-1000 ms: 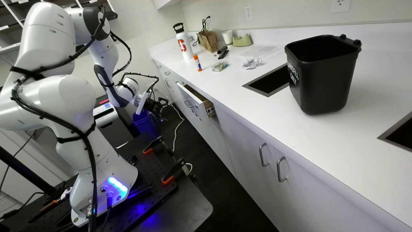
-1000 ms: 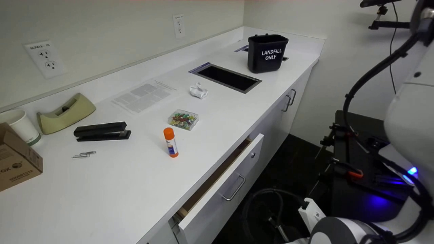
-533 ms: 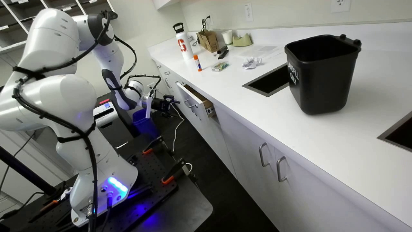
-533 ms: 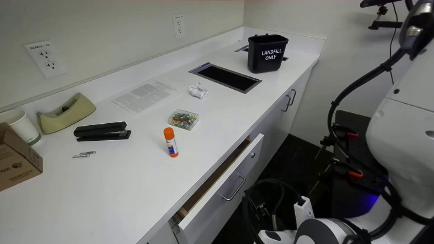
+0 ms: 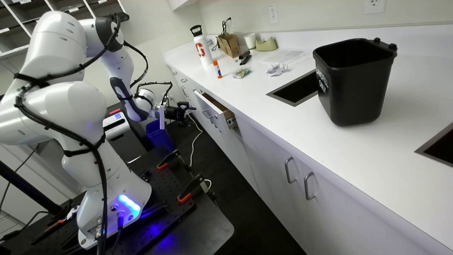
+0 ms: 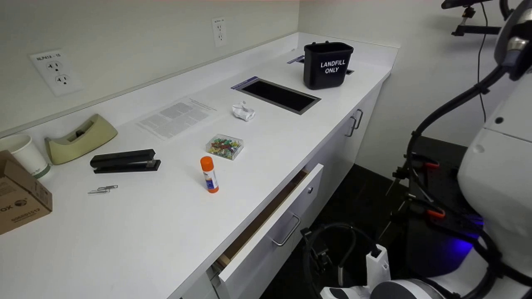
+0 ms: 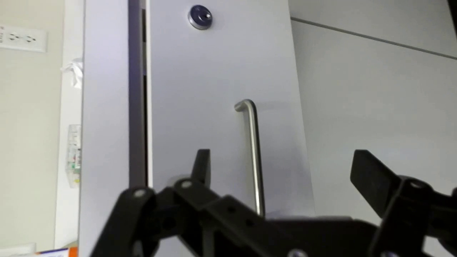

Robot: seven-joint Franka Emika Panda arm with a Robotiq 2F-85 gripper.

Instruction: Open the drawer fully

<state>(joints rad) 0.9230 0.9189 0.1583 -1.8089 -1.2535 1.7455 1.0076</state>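
Note:
The drawer [image 5: 223, 119] has a white flat front and stands part way out of the counter, its tan wooden inside showing in both exterior views. Its front [image 6: 266, 253] and silver bar handle [image 6: 287, 231] show in an exterior view. In the wrist view the drawer front [image 7: 192, 107] fills the middle, with the handle [image 7: 255, 150] running lengthwise. My gripper [image 7: 282, 157] is open and empty. In the wrist view the handle appears between its fingers, nearer one of them, with no contact visible. In an exterior view my gripper [image 5: 187, 114] is in front of the drawer, apart from it.
The white counter [image 6: 137, 232] bears a glue stick [image 6: 209, 174], a pin box [image 6: 224, 146], a stapler [image 6: 124, 161] and a black bin [image 6: 327, 65]. Cabinet doors with vertical handles [image 5: 290, 170] are farther along. A blue bin [image 5: 161, 136] stands on the floor behind the arm.
My gripper has moved up and toward the drawer front over the last second, with a slight drift back in the last half second. The drawer has not moved.

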